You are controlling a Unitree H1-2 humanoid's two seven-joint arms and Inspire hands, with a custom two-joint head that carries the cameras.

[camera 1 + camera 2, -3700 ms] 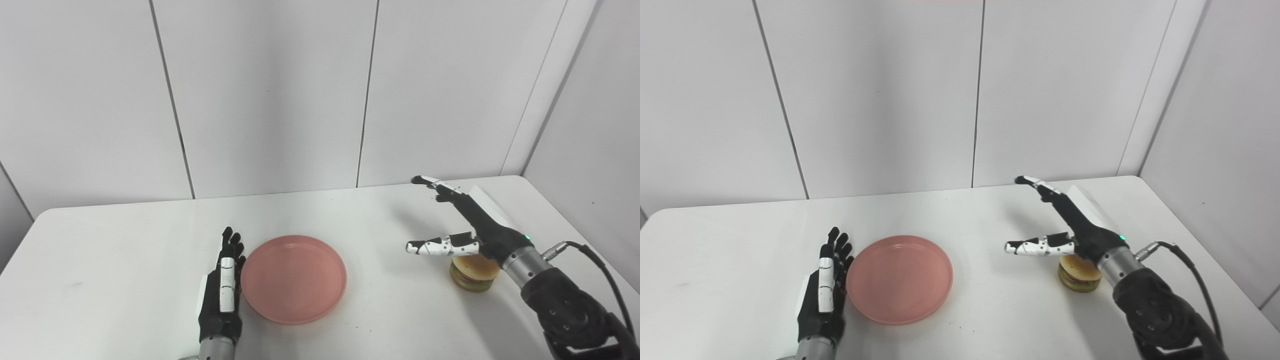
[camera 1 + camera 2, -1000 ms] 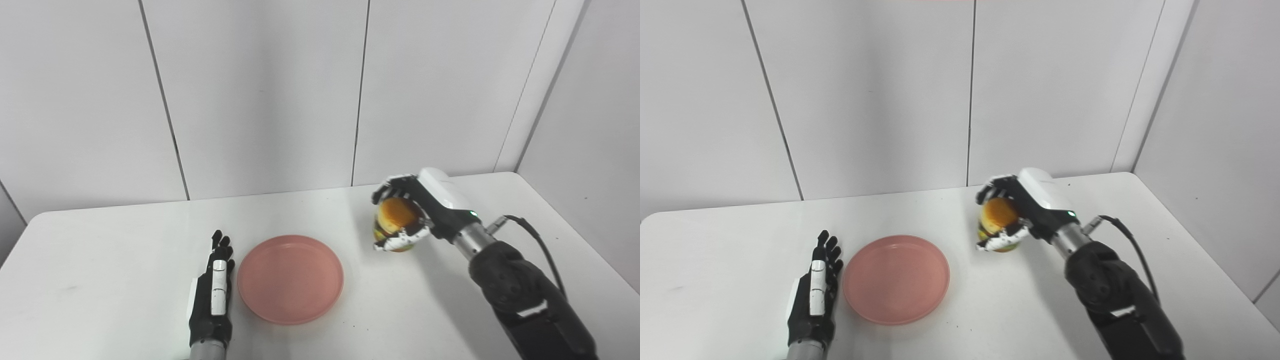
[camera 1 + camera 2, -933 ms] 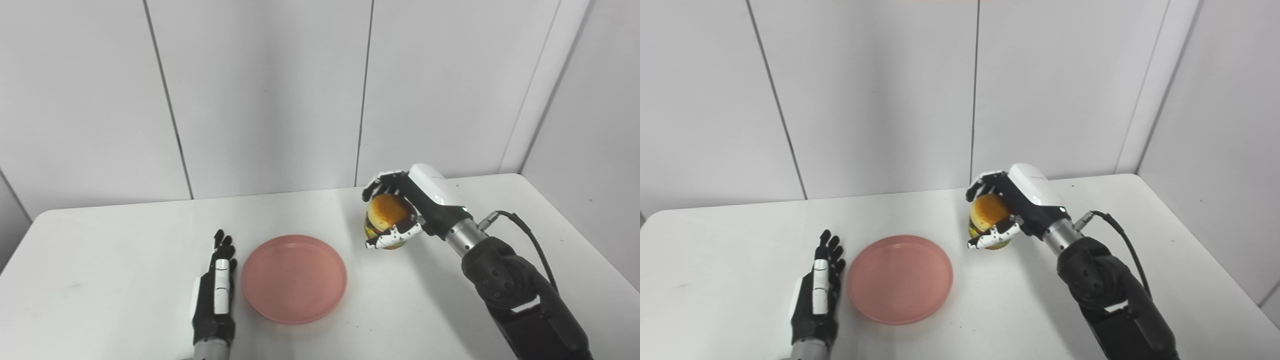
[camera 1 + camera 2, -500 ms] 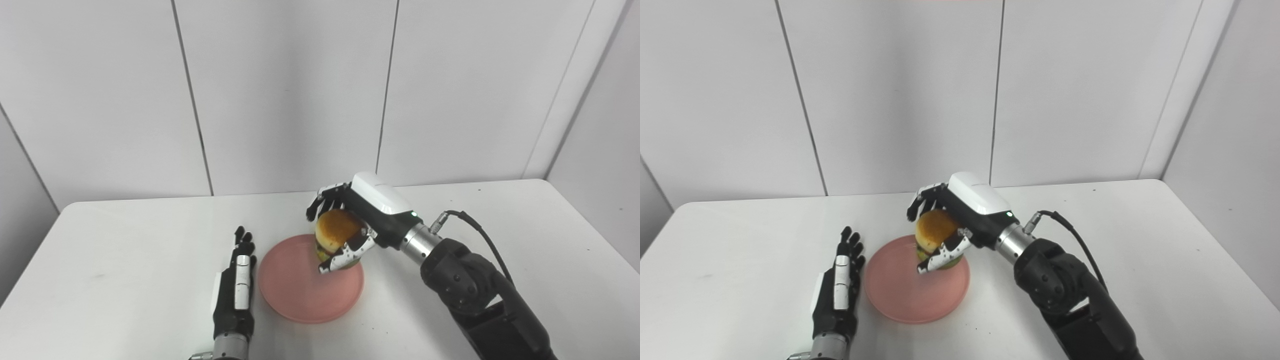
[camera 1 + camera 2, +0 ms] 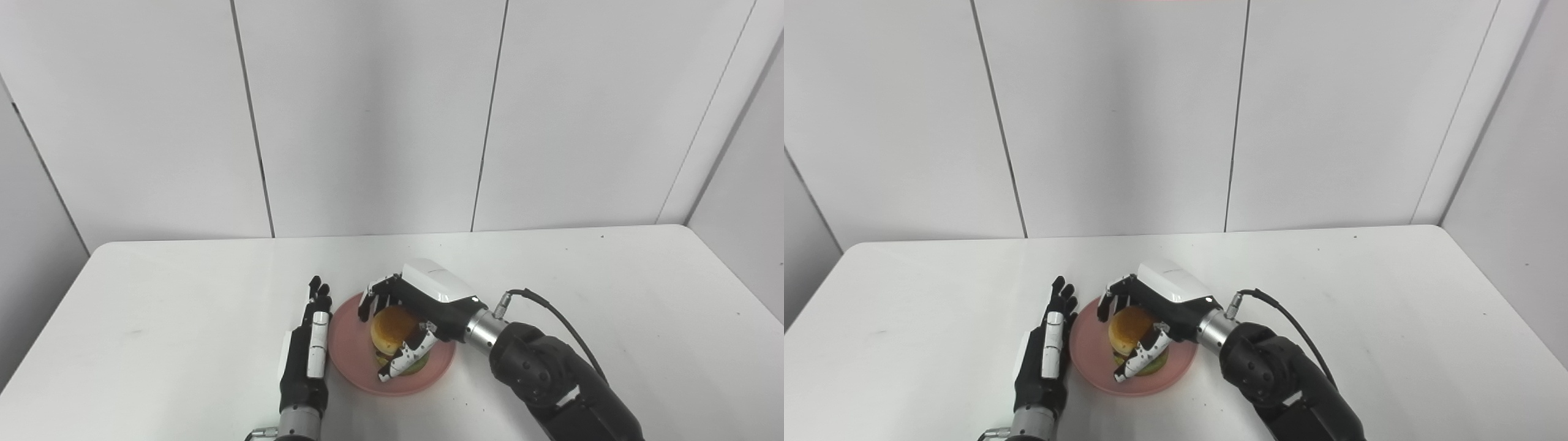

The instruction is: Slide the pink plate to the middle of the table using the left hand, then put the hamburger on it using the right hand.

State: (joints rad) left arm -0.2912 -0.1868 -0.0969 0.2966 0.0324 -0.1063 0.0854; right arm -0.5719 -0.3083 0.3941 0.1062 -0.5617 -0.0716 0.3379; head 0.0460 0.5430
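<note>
Two hands are in play, and the right hand (image 5: 411, 318) is the busy one: fingers curled over the far side of the hamburger (image 5: 392, 327), thumb pressed along its near side, a full wrap around the bun. Burger looks tilted in that grip, the golden top facing the camera, the green layer low against the plate (image 5: 349, 358). It sits right over the middle of the pink plate, very low; whether its base is already touching the dish, I cannot tell from either view.

Over to the left hand (image 5: 308, 355): turned on edge, palm toward the plate, fingers straight and together, holding nothing, just beside the plate's left rim, touching it or nearly so. It looks parked.

Outward from there, the plate rests around the centre of the white table, so the sliding step reads as finished. This is the second step, placing, and it is close to done.

Next move, by my judgement: settle the burger flat on the plate, then spread fingers and thumb and lift straight up. The risk is that tilt; let go too early and the burger could roll or tip toward the rim.
</note>
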